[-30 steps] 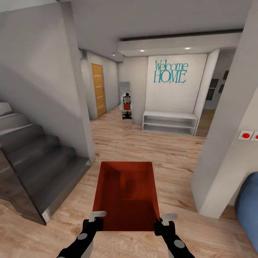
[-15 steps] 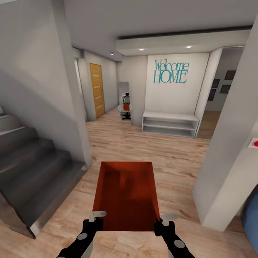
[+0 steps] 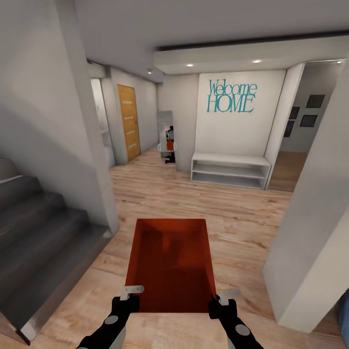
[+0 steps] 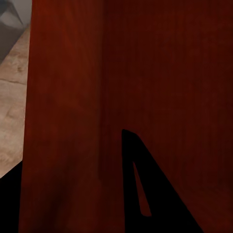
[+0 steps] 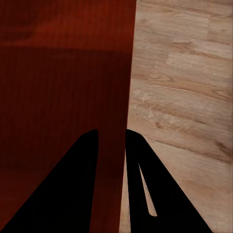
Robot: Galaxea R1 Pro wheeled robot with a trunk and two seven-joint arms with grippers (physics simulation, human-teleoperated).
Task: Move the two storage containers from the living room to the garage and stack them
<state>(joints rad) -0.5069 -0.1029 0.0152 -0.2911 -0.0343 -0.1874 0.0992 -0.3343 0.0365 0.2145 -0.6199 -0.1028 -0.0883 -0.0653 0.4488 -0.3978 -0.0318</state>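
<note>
View has advanced down hallway since earlier frames; stairs (image 3: 39, 232) slid leftward. Storage container (image 3: 169, 261) stays carried out front, above plank floor (image 3: 203, 203). Left gripper (image 3: 130, 296) and right gripper (image 3: 222, 300) pinch near corners. Step: transport to garage. Next: steer clear of pillar (image 3: 310, 242).

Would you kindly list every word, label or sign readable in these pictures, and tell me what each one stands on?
"Welcome HOME": teal lettering on the white wall above the low white shelf.
The framed pictures in the room to the right are too small to show any text.
The storage container, the orange door and the wood floor carry no readable text.
</note>
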